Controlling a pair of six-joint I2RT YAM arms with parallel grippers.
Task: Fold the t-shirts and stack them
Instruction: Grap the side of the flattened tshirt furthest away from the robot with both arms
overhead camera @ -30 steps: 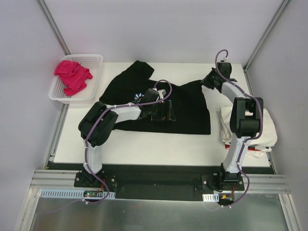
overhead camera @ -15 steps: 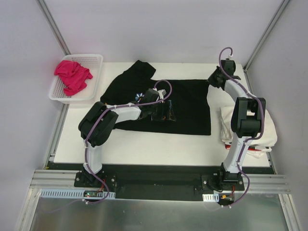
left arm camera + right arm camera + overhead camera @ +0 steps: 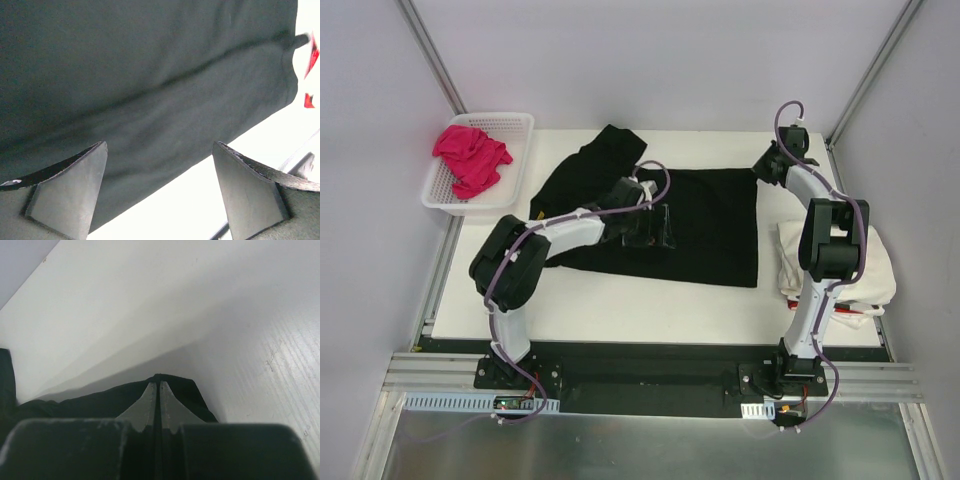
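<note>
Right gripper [image 3: 156,385] pinches black t-shirt [image 3: 710,230] corner (overhead hides that).

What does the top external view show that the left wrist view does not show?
Only the top external view: the pink t-shirt in the basket, the cream-white t-shirts at the right, the right gripper at the far right corner of the black t-shirt. Only the left wrist view: a crease across the cloth. Both: the black t-shirt on the white table, the left gripper standing wide open.

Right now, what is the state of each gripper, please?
Left gripper: open, over the black t-shirt, holding nothing.
Right gripper: closed on a corner of the black t-shirt.
</note>
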